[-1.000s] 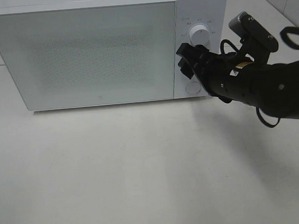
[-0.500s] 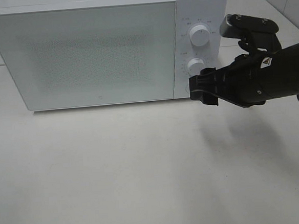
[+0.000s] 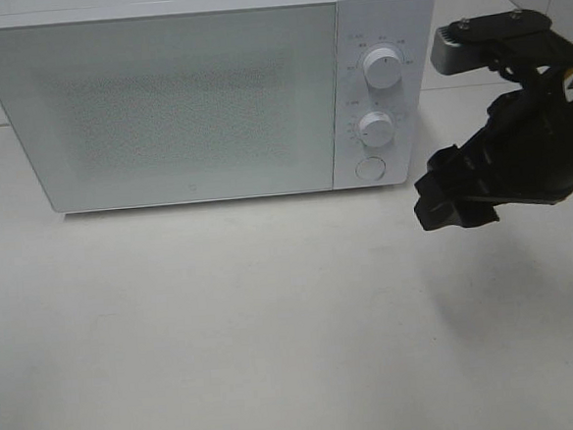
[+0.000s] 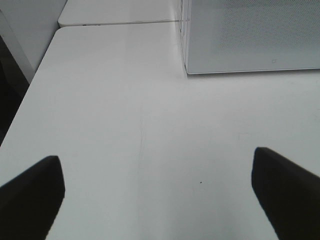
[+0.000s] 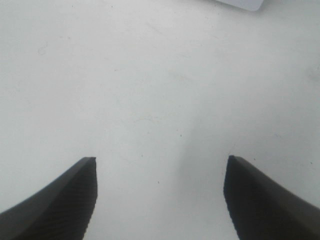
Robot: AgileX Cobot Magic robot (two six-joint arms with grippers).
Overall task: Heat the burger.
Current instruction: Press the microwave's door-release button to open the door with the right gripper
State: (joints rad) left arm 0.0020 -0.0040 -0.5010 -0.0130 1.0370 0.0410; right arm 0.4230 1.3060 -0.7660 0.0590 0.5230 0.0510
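The burger is out of view. The white microwave (image 3: 180,104) stands at the back of the table with its door shut, and the frosted door shows nothing of the inside. My right gripper (image 3: 435,201) hangs open and empty over the table, in front of and to the right of the microwave's control panel (image 3: 382,100). The right wrist view shows its fingers (image 5: 60,200) wide apart over bare tabletop. My left gripper (image 4: 157,170) is open and empty above the table, to the left of the microwave (image 4: 250,35); it does not show in the exterior view.
The control panel carries two round knobs (image 3: 382,68) (image 3: 376,128) and a round button (image 3: 368,168). The white tabletop (image 3: 225,318) spreads in front of the microwave. The table's left edge (image 4: 30,85) drops off beside my left gripper.
My right gripper has pulled back from the lower knob on the control panel, moving right and toward the table's front. Its jaws stay open. The microwave door stays shut.
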